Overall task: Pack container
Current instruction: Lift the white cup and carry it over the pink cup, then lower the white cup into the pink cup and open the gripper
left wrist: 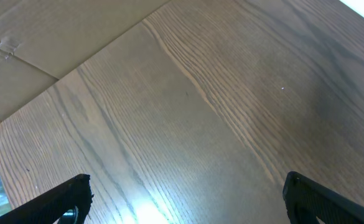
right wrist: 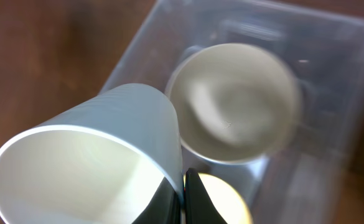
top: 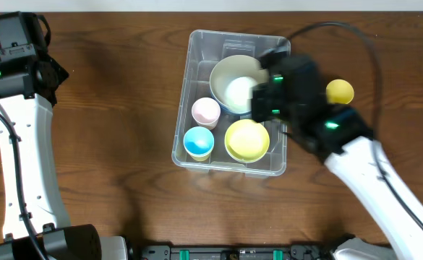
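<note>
White arms (top: 23, 166) with black joints (top: 19, 54), green lights (top: 332, 126), cables (top: 363, 43), black left end effector (left wrist: 186, 180).

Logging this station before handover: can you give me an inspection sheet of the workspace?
Surface: wooden table, brown grain.
Job's things: container holds pale bowl, pink cup, blue cup, yellow bowl.
Clutter: yellow round item on table right of container.
Grippers: left gripper open, empty; right gripper shut on pale cup rim, above container.
Cables: black cable arcs behind right arm.
Surroundings: cardboard-like sheet past table edge.
</note>
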